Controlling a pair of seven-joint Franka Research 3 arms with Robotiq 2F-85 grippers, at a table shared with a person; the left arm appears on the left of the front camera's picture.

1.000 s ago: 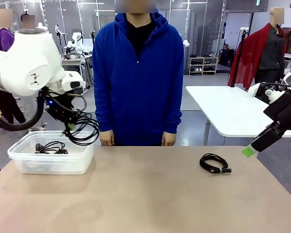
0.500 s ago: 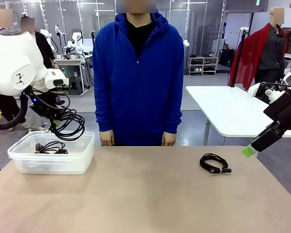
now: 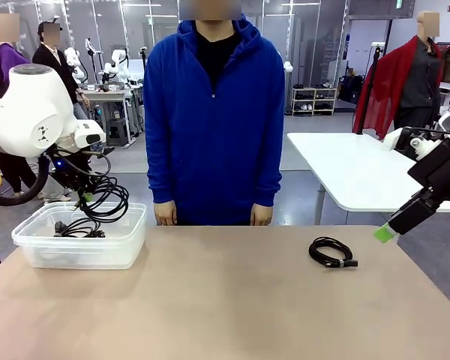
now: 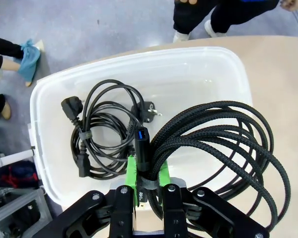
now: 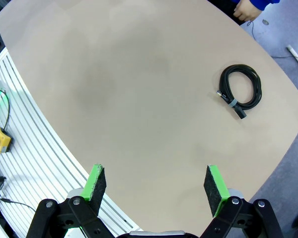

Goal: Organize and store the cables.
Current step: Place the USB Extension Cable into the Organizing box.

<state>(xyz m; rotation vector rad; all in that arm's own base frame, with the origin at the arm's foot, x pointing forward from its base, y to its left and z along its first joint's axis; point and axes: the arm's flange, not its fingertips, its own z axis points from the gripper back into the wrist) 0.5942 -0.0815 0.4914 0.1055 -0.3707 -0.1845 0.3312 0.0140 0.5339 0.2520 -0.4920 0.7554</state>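
Table (image 3: 210,300): stretching across the front view, carrying a container at its left edge and one coil toward its right edge; running as a bare tan surface under the right wrist view (image 5: 114,74).
Person (image 3: 214,112): standing at the far edge in a blue hoodie, hands (image 3: 165,214) hanging just behind the tabletop; one hand (image 5: 248,7) peeking in at the top of the right wrist view.
Clear container (image 3: 82,251): sitting near the far left corner; left wrist view looking straight down into it (image 4: 139,59) and revealing the contents, front view giving just a side look through the wall.
Braided cable (image 3: 105,202): hanging in loose loops over the container, lowest loops at about rim level; from above (image 4: 228,144) spreading over the container's one end and past its rim.
Power cord (image 4: 102,139): lying coiled on the container floor, plugs at both ends; appearing as a dark tangle (image 3: 79,227) from the front.
Small coil (image 3: 331,253): lying flat near the right edge, well apart from the container; right wrist view (image 5: 241,89) showing its tie and connector.
Left gripper (image 4: 148,173): hovering above the container (image 3: 85,196), green pads (image 4: 131,171) pinching the braided cable at its blue-tipped plug.
Right gripper (image 5: 154,181): hanging off the right edge (image 3: 385,232), pads (image 5: 96,181) spread wide, gripping nothing.
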